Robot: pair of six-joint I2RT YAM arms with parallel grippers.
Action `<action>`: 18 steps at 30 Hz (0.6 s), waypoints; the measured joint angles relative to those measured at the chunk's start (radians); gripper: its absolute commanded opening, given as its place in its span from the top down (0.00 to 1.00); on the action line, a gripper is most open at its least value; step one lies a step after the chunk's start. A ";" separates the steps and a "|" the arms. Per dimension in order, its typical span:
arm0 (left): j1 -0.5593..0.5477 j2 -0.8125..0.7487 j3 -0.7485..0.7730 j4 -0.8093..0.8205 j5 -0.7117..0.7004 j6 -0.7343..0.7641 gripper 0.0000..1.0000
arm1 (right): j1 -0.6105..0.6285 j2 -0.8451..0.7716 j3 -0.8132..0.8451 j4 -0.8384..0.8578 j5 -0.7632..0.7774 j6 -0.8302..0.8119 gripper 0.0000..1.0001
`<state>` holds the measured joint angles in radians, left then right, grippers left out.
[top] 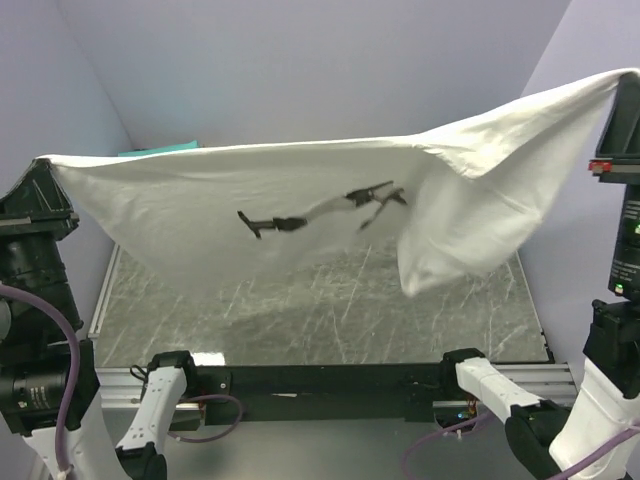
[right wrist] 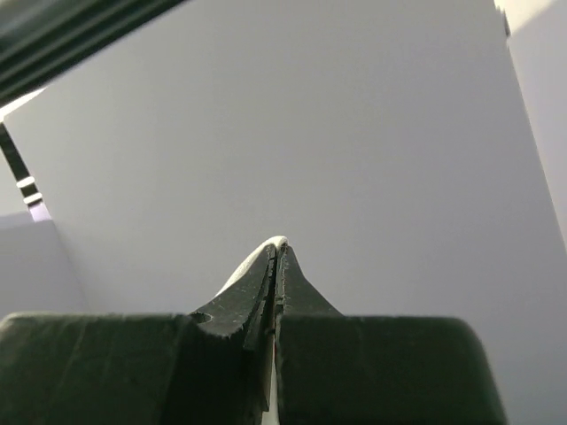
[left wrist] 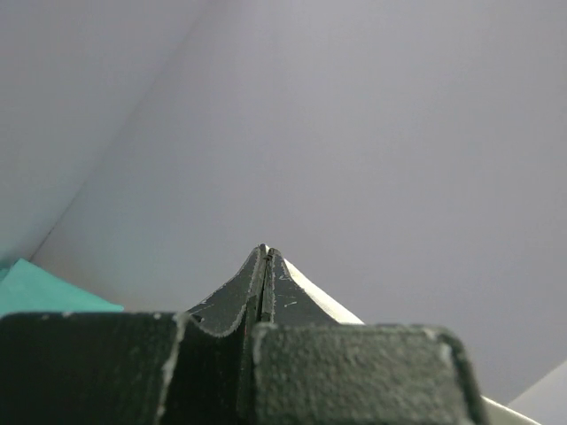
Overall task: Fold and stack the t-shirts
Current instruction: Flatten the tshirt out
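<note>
White t-shirt (top: 200,210) clamped: L end effector (left wrist: 266,253), R end effector (right wrist: 278,246).

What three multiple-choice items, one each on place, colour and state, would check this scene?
1. The shirt is:
A. stretched in the air above the table
B. lying flat on it
C. crumpled in a tub

2. The shirt's cloth is:
A. black
B. red
C. white

3. The left gripper and right gripper are:
A. both open
B. both shut on the shirt
C. one shut, one open

Answers:
1. A: it hangs between the two raised arms, with bare table under it.
2. C: the cloth is white, with a dark print at the chest.
3. B: each wrist view shows the fingers pressed together, with white cloth at the tips.
</note>
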<state>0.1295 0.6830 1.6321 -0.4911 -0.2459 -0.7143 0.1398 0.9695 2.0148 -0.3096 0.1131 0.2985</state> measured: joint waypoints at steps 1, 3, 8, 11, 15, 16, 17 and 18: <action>0.000 0.003 0.000 0.005 -0.007 0.002 0.99 | 0.000 0.013 0.028 0.012 0.001 -0.007 1.00; 0.000 0.020 -0.003 0.017 -0.014 0.003 0.99 | 0.000 0.042 0.054 0.035 0.006 -0.021 1.00; 0.000 0.090 -0.087 0.081 -0.010 -0.004 0.99 | 0.002 0.146 -0.031 0.100 0.044 -0.039 1.00; 0.000 0.179 -0.187 0.140 0.011 -0.003 0.99 | 0.005 0.300 -0.083 0.124 0.091 -0.051 1.00; 0.000 0.416 -0.308 0.203 0.087 0.006 0.90 | 0.006 0.561 -0.048 0.109 0.153 -0.050 1.00; 0.000 0.501 -0.320 0.215 0.117 0.011 0.71 | 0.006 0.645 -0.003 0.074 0.166 -0.048 0.98; 0.000 0.610 -0.320 0.217 0.142 0.024 0.60 | 0.006 0.761 0.068 0.035 0.178 -0.046 0.88; 0.000 0.703 -0.318 0.224 0.165 0.029 0.52 | 0.006 0.877 0.146 0.001 0.188 -0.039 0.56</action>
<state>0.1295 1.3865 1.3140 -0.2676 -0.0811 -0.6849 0.1455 1.8465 2.1612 -0.3084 0.3008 0.2596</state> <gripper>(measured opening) 0.303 0.071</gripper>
